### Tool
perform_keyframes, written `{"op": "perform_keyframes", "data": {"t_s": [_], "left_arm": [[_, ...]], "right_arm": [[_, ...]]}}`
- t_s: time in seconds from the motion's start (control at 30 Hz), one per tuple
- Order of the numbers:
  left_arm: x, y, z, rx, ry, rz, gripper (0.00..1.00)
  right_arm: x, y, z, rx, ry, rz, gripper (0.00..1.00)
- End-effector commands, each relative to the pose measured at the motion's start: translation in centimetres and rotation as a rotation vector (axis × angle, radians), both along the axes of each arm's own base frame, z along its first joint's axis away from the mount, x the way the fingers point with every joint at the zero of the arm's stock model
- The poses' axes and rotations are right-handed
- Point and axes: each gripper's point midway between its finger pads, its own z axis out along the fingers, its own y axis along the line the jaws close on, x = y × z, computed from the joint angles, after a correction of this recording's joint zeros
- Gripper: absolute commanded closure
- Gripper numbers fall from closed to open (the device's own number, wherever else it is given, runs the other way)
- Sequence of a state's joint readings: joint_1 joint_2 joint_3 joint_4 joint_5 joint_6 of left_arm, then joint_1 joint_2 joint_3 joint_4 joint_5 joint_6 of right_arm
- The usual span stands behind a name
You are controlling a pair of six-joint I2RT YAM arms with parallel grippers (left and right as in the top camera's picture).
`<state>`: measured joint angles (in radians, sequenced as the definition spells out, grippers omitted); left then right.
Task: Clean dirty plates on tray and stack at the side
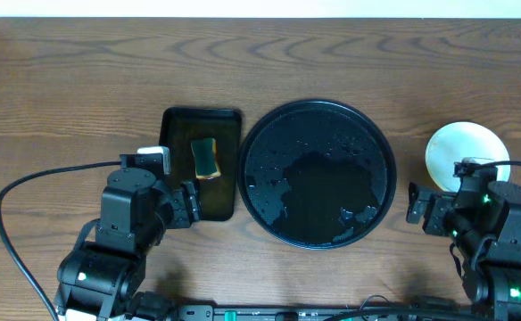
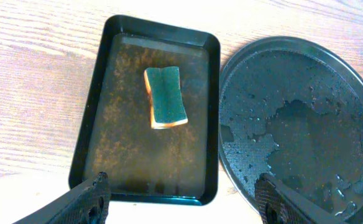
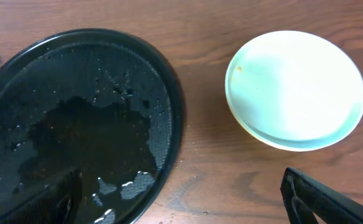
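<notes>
Closing out the last step, by all appearances. Note the round black tray bare of plates, holding only pooled water and droplets. Find the plates stacked on the table just right of it, mint-blue uppermost. Find the sponge in the rectangular tray. Read left gripper and right gripper as spread wide, empty. Next: inspect the top plate for residue, then withdraw.
</notes>
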<state>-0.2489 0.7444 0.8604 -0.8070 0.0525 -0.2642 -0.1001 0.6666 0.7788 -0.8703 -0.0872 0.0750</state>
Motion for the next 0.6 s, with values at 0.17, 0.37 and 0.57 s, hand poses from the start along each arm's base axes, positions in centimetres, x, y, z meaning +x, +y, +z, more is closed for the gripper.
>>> {"op": "perform_keyframes", "data": {"t_s": [0.17, 0.37, 0.57], "left_arm": [[0.0, 0.2, -0.3, 0.016, 0.002, 0.002, 0.25], [0.0, 0.2, -0.3, 0.016, 0.002, 0.002, 0.25], [0.0, 0.2, -0.3, 0.016, 0.002, 0.002, 0.25]], "right_arm": [[0.6, 1.8, 2.0, -0.048, -0.223, 0.091, 0.01], [1.2, 3.6, 3.1, -0.032, -0.530, 0.164, 0.01], [0.9, 4.4, 3.7, -0.024, -0.796, 0.187, 0.01]]}}
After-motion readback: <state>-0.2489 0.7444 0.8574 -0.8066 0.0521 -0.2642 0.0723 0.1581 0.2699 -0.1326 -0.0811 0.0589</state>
